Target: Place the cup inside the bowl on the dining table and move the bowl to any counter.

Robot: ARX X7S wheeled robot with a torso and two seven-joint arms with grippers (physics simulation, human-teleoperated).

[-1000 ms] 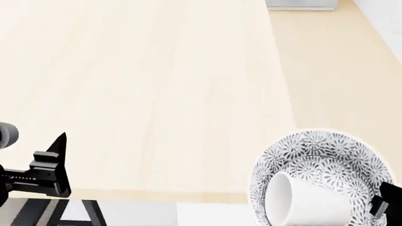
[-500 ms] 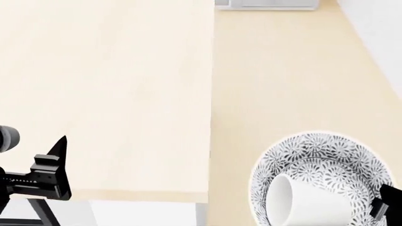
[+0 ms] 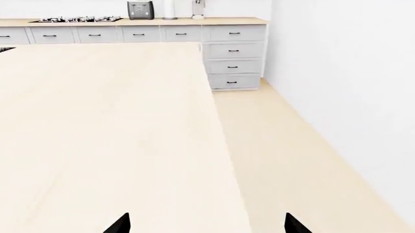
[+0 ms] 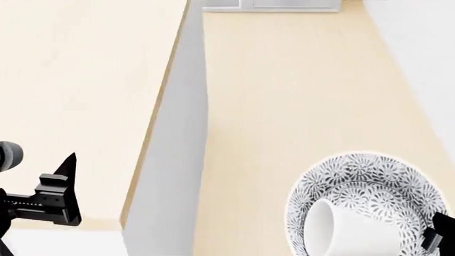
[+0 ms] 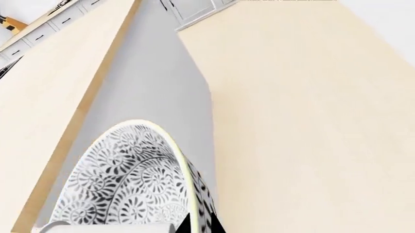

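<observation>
The patterned bowl (image 4: 366, 200) hangs at the lower right of the head view, over pale floor and beside the dining table (image 4: 78, 80). The white cup (image 4: 341, 229) lies tipped on its side inside it. My right gripper (image 4: 435, 237) is shut on the bowl's right rim. In the right wrist view the yellow-green rim of the bowl (image 5: 129, 179) runs between the two black fingertips of the right gripper (image 5: 201, 224). My left gripper (image 4: 64, 184) is open and empty above the table's near corner. Its tips stand wide apart in the left wrist view (image 3: 207, 225). The tan counter (image 3: 227, 21) lies far ahead.
Grey drawer cabinets (image 3: 233, 58) stand under the counter, which carries a toaster (image 3: 140, 9) and a hob (image 3: 75, 19). A white wall (image 3: 343, 73) bounds the strip of floor (image 4: 284, 106) to the right of the table's long edge (image 4: 167, 106).
The head view has swung right, so the table has slid to the left. The held bowl with the cup now hangs over floor clear of the tabletop. Both arms keep their pose.
</observation>
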